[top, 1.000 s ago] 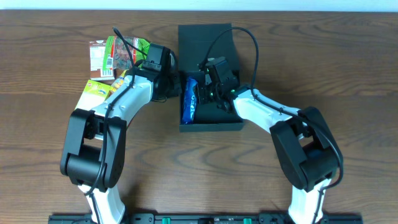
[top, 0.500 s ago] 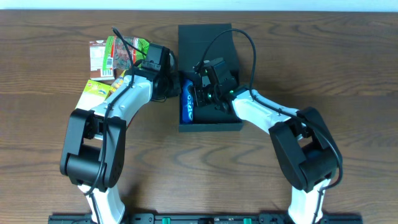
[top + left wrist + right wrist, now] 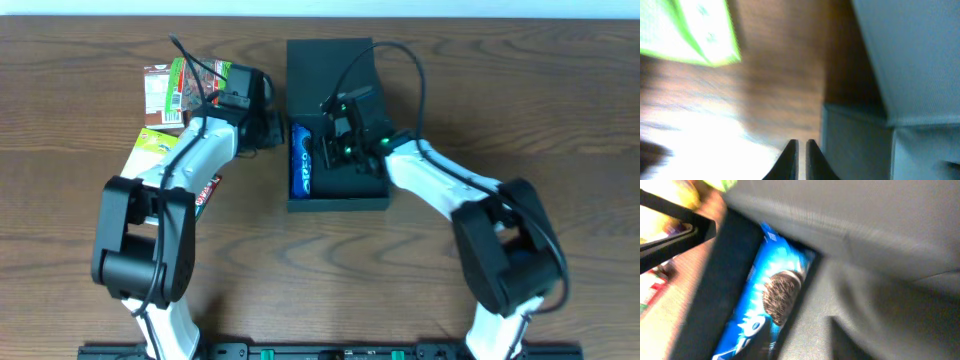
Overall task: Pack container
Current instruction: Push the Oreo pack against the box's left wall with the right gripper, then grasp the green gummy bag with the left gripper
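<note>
The container [image 3: 338, 190] sits open at the centre of the surface [image 3: 560, 120], lid [image 3: 330, 75] hinged back. It looks rigid and light — take it by a wall rim. A blue Oreo packet [image 3: 771, 300] lies along its left wall. The right hand [image 3: 335, 150] hovers inside it; it is partly open. The left hand [image 3: 801, 150], just left of the container, is nearly closed and empty.

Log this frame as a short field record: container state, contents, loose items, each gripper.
container: lid open, standing at the far side
contents: one blue cookie packet along the left wall
loose items: snack packets on table, left of container
left gripper: empty, fingers nearly together, beside the container's left wall
right gripper: over the container interior, jaws partly open
</note>
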Robot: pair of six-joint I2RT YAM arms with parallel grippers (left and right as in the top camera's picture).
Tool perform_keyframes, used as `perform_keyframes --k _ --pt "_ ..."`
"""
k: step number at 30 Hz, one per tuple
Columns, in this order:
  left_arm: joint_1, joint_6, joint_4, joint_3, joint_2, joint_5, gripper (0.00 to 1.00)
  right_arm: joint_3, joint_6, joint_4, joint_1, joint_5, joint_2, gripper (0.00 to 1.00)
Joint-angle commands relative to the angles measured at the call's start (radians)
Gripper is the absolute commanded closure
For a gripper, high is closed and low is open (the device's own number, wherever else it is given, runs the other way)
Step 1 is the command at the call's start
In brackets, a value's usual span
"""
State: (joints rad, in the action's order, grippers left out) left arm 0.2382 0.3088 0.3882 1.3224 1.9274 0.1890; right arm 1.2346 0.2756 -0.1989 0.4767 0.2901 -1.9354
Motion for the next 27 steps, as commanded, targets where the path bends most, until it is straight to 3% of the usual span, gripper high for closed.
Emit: perform_keyframes --k 1,2,3,7,14,20,27 --pt "-0.014 -0.079 -0.005 0.056 -0.049 -0.151 0.56 0.026 -0.023 -0.003 -0.018 -0.002 0.09 0.14" --pt "-0.014 -0.134 -0.021 0.057 -0.049 -0.179 0.44 0.026 -0.023 -0.004 -0.02 -0.002 0.109 0.03" --pt "-0.012 -0.203 -0.031 0.057 -0.048 -0.218 0.39 0.026 -0.031 -0.006 -0.025 -0.003 0.13 0.01" --pt "-0.002 -0.359 -0.054 0.056 -0.044 -0.339 0.28 0.026 -0.036 -0.029 -0.053 -0.042 0.18 0.01" --pt "-0.002 -0.434 -0.143 0.055 0.023 -0.357 0.25 0.026 -0.048 -0.055 -0.097 -0.043 0.196 0.01" --pt "0.004 -0.599 -0.204 0.055 0.077 -0.407 0.18 0.026 -0.049 -0.103 -0.107 -0.048 0.196 0.01" --pt "0.004 -0.608 -0.22 0.055 0.137 -0.429 0.14 0.026 -0.05 -0.122 -0.119 -0.051 0.196 0.01"
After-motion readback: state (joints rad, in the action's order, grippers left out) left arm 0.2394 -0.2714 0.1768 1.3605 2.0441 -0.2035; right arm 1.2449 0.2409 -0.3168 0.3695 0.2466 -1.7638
